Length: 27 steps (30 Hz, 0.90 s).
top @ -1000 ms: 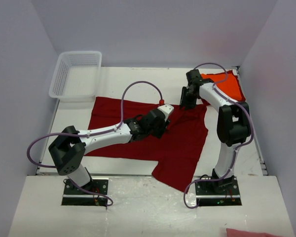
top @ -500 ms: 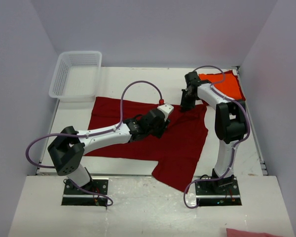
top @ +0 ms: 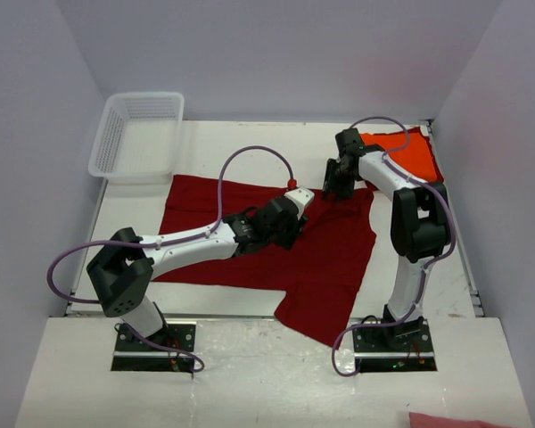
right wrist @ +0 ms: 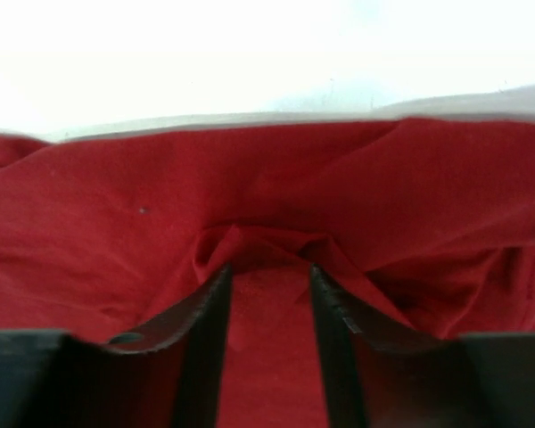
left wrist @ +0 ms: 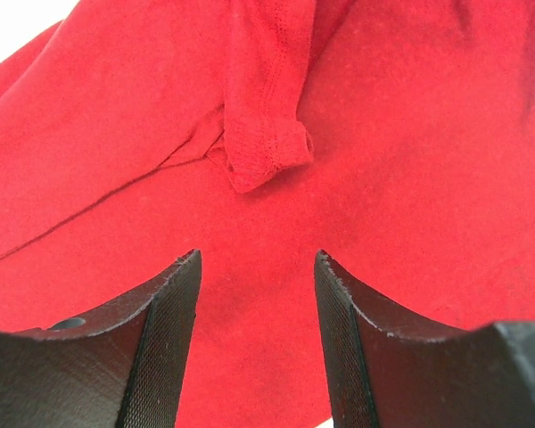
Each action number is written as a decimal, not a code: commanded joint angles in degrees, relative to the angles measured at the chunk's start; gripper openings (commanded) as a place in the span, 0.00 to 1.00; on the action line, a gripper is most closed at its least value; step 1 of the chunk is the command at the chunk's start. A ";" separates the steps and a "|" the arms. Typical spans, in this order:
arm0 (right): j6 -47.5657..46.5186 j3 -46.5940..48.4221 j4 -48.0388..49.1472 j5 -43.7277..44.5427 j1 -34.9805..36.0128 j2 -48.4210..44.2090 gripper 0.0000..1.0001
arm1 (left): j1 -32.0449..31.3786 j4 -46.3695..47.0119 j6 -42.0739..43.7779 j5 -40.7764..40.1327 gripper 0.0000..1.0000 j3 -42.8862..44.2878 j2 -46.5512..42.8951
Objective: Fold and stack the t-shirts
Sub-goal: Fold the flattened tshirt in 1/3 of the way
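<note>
The dark crimson t-shirt (top: 330,267) lies spread over the middle of the table, with its lower part hanging toward the front edge. The bright orange t-shirt (top: 412,154) lies at the back right corner. My left gripper (top: 291,234) is open just above the crimson cloth (left wrist: 410,178), near a small rolled hem fold (left wrist: 263,152); its jaws (left wrist: 257,259) hold nothing. My right gripper (top: 332,189) is at the crimson shirt's back right edge. Its jaws (right wrist: 267,272) stand partly apart, pressed into the cloth (right wrist: 116,241), with a raised fold bunched at the tips.
A white mesh basket (top: 138,134) stands at the back left corner. The table's white back strip (right wrist: 250,80) lies just beyond the shirt's edge. A pink cloth (top: 455,419) shows at the bottom right, off the table. Walls close in at the back, left and right.
My right gripper is still at the crimson shirt's back edge. The left arm has barely moved.
</note>
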 commanded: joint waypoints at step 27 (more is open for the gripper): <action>0.74 -0.74 1.34 -1.30 -0.55 -0.77 0.16 | 0.15 2.60 1.00 -0.16 0.55 -1.43 -1.52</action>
